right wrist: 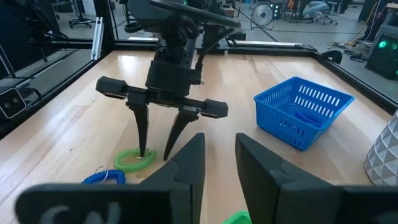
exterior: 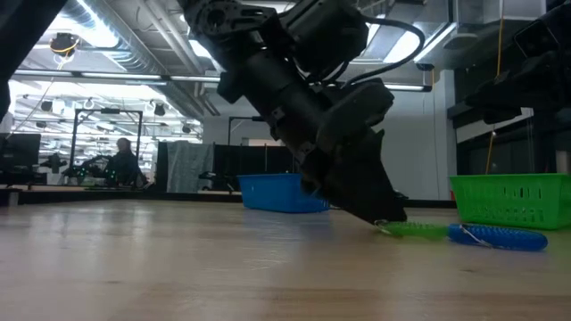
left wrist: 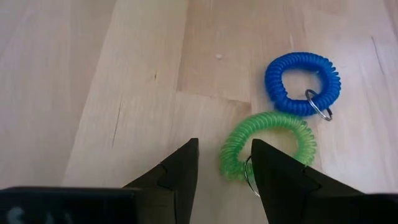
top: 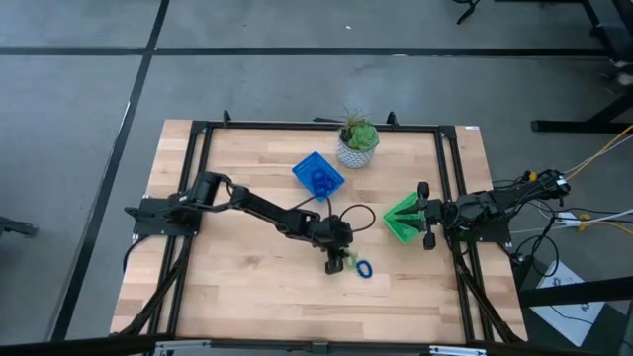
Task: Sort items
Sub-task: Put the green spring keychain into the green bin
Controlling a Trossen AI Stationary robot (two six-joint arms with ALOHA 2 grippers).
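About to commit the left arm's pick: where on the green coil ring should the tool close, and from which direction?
Grip the green coil ring across its band on the side away from the blue coil ring, coming down at a slant. It lies flat, so one finger should go inside the loop and one outside. The left tool is open with its fingers already straddling that side. Probably avoid the metal split ring.

Matte black arms, tapered, seemingly plastic fingers (right wrist: 142, 127).

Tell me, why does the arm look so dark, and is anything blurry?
Low view: ceiling lights shine from behind, so the left gripper shows as a black shape. The green ring and blue ring look soft. Left wrist view: both rings are crisp, with faint shadows.
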